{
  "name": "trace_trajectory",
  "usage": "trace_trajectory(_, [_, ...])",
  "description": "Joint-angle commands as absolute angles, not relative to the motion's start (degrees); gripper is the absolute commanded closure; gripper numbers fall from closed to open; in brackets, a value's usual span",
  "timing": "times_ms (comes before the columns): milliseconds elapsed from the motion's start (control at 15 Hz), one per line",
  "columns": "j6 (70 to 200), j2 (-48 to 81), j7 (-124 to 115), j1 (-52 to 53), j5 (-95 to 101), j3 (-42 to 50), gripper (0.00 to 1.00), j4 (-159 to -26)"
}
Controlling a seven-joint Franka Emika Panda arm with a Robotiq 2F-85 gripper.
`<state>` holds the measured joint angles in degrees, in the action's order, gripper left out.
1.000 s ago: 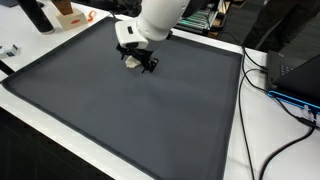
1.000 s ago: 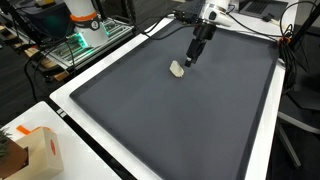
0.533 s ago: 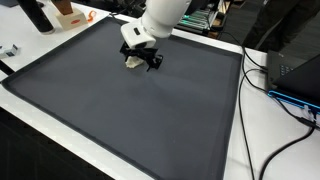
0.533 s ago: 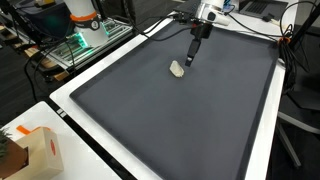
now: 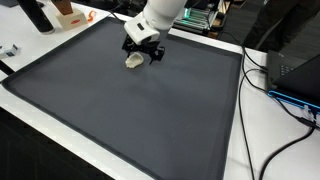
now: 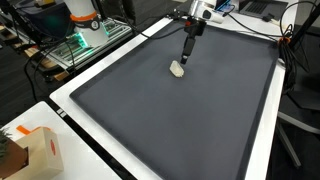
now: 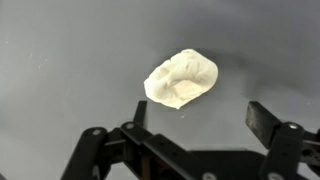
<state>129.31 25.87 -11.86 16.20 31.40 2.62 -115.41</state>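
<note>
Workshop setting: a broad surface (image 5: 120, 115) covered by a matte dark grey mat with a white border, and cables (image 5: 262, 75) along one edge. A pale lump (image 7: 181, 79), cream-white, creased and irregular, lies loose near the mat's far side. The hand (image 7: 200, 118) hangs just beside it, fingers spread wide, gripping nothing and clear of the lump.
</note>
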Motion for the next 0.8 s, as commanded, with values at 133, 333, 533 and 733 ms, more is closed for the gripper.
trace_trajectory(133, [131.6,21.2,-4.8,12.8,30.9,-0.2,0.00,-121.9])
trace_trajectory(333, [133.1,19.2,-1.0,11.2,30.2,-1.3,0.00,-124.4])
trace_trajectory(533, [135.2,17.1,2.4,9.6,28.7,-2.2,0.00,-127.0])
trace_trajectory(733, [137.4,14.6,7.5,7.7,25.9,-3.3,0.00,-129.8])
